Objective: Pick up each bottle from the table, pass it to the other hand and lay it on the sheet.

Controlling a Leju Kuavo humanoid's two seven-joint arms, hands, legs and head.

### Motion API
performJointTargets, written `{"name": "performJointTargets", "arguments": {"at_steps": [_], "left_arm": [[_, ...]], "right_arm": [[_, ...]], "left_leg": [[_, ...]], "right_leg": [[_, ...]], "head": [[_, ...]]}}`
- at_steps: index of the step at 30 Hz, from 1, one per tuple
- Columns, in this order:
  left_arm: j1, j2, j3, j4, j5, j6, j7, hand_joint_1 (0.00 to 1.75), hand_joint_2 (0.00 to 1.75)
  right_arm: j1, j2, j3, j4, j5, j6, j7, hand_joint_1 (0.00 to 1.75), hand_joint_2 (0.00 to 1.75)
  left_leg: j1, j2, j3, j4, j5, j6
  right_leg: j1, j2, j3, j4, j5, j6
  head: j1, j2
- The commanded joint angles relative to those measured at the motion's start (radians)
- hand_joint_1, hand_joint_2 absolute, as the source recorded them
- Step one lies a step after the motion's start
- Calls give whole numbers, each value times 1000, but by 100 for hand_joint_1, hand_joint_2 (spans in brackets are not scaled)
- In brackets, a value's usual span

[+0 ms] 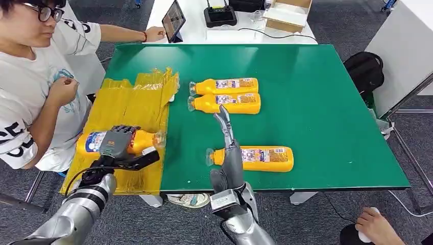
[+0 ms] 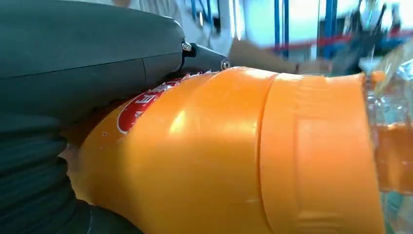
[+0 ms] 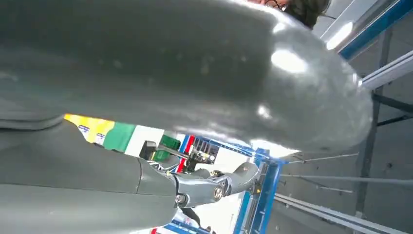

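Note:
My left hand [image 1: 118,143] grips an orange bottle [image 1: 145,140] over the yellow sheet [image 1: 127,102] at the table's left side; its clear neck points right. Up close the same orange bottle [image 2: 234,156] lies against my left hand [image 2: 73,73]. My right hand [image 1: 228,148] stands edge-on above the table with fingers stretched forward and nothing in it, just left of another orange bottle [image 1: 260,158] lying near the front edge. My right hand [image 3: 146,122] holds nothing. Two more orange bottles [image 1: 227,86] [image 1: 230,103] lie side by side mid-table.
The green table [image 1: 327,102] has room on its right half. A person [image 1: 30,76] sits close at the left beside the sheet. A white table [image 1: 245,25] behind carries a tablet, a box and a device. Another person's hand [image 1: 375,224] shows at lower right.

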Motion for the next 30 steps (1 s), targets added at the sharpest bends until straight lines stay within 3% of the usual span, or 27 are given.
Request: {"name": "performJointTargets", "arguments": {"at_steps": [1,7,8,14,19,23,30], "left_arm": [[-60,27,-72,157,-26,-83,46,175,175],[-69,29,-41,182,16,-169,62,173,175],[-68,26,-22,178,40,-181,55,0,175],[-85,3,102,168,221,-351,-10,0,175],[-85,3,102,168,221,-351,-10,0,175],[-82,-19,153,151,359,-476,-69,0,175],[-89,-30,174,151,439,-555,-102,0,175]], "right_arm": [[-16,-24,12,34,-6,19,-24,0,0],[-11,-22,11,50,-8,31,-12,0,0],[-10,-22,10,55,-8,35,-7,0,0],[-9,-17,-2,84,-14,56,12,0,0],[-9,-17,-2,84,-14,56,12,0,0],[-15,-10,-14,106,-15,72,15,0,0],[-19,-11,-16,118,-16,80,15,0,0]], "left_leg": [[0,1,6,-1,-2,1],[0,0,4,-1,0,1],[0,1,7,-2,-1,1],[0,1,10,-2,-1,1],[0,1,14,-3,-2,2],[0,0,14,-2,-1,1],[0,-3,16,-3,0,2]], "right_leg": [[1,0,6,-1,-1,-3],[1,0,4,-1,0,-2],[1,1,7,-2,-1,-3],[1,1,10,-2,0,-3],[1,1,14,-3,-1,-4],[1,0,14,-2,0,-4],[1,-2,17,-3,-1,-3]], "head": [[0,0],[0,0],[0,0],[0,0],[0,0],[0,0],[0,0]]}}
